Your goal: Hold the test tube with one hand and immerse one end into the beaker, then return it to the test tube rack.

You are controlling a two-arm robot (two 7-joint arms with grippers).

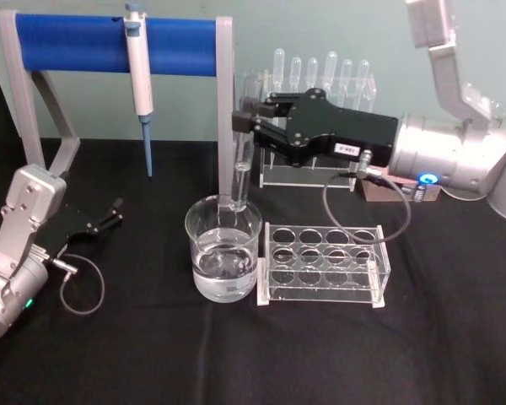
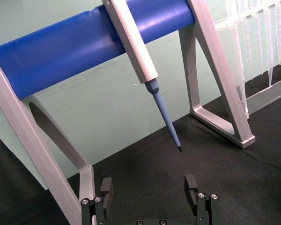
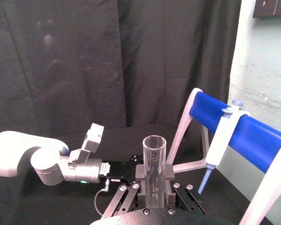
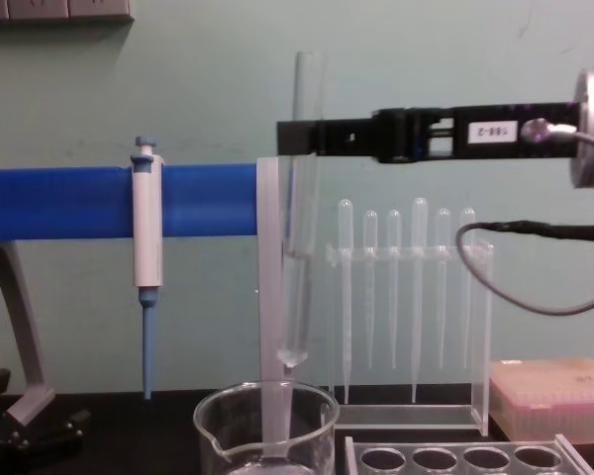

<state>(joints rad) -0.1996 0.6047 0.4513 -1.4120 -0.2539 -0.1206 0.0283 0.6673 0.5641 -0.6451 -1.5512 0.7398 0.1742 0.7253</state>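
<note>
Test tube [image 4: 302,198] clamped in right tool [image 1: 244,121] | beaker [image 4: 312,435] base cut off | left tool [image 2: 149,184] released

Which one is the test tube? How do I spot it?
Find the big glass beaker of water mid-table. Straight above it, the right gripper holds the test tube nearly upright. It's wider than the thin bulb-topped pipettes behind, with an open top.

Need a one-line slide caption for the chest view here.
Right gripper holds the test tube near-upright, its round end just above the beaker.
</note>
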